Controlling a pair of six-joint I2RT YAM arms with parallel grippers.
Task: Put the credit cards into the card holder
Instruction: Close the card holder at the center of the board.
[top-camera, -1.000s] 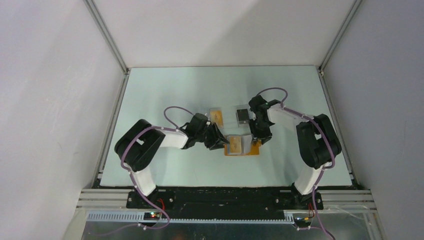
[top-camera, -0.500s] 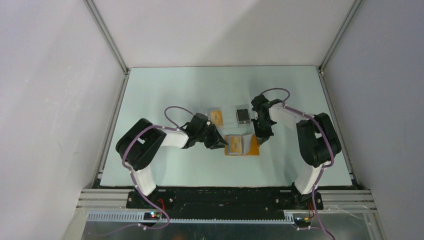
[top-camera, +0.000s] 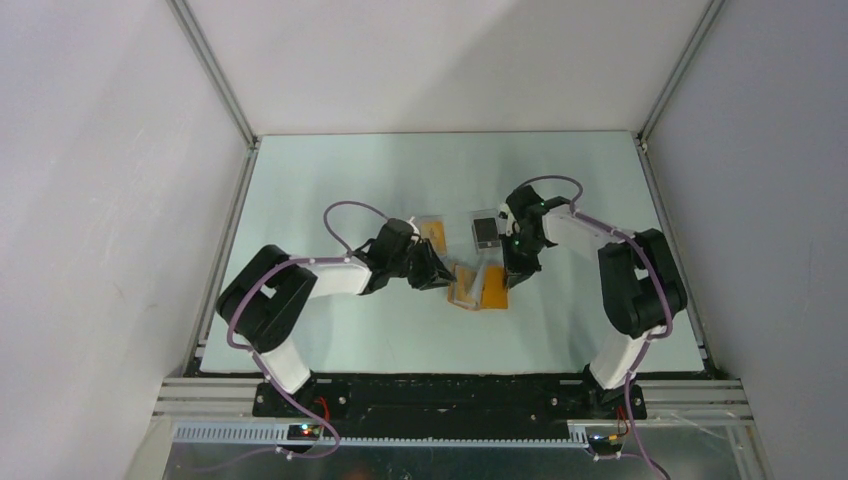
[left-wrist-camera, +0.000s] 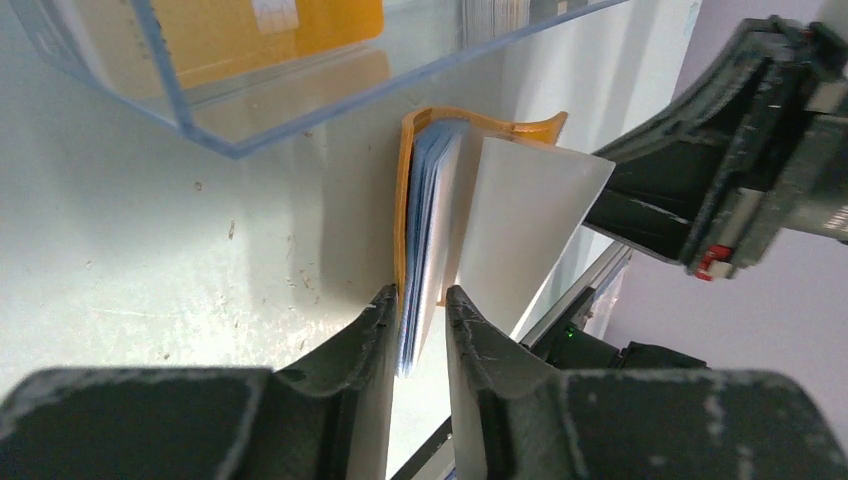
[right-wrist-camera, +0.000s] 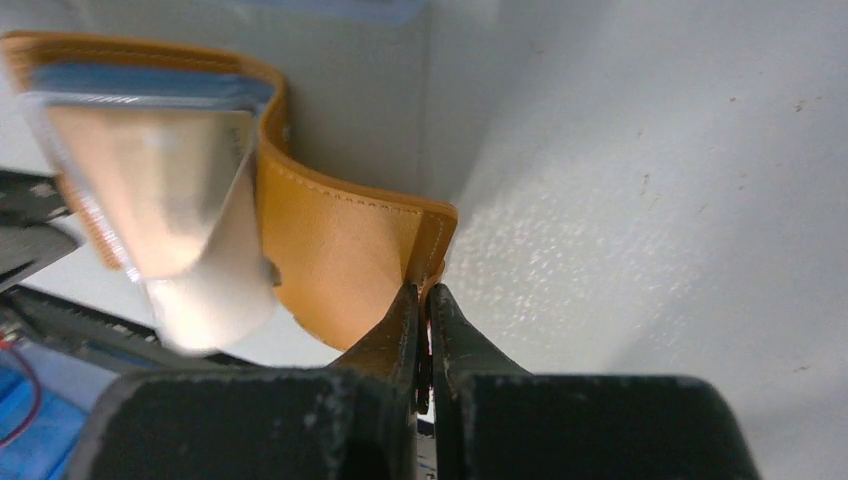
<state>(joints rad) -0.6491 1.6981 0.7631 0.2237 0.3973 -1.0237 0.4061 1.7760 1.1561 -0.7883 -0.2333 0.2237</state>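
My right pincer (right-wrist-camera: 425, 295) is pinched shut on the edge of the orange flap of the card holder (right-wrist-camera: 340, 270). My left pincer (left-wrist-camera: 418, 300) stands only narrowly apart, clamped on the other half, with the orange cover and a light blue stack (left-wrist-camera: 425, 230) of thin leaves between its fingers. A pale leaf (left-wrist-camera: 520, 220) stands out from the fold. The card holder is spread open between both pincers, near the middle of the tabletop (top-camera: 350, 330). Just behind it lie two clear cases, one with an orange centre (top-camera: 432, 231), one with a dark centre (top-camera: 485, 232).
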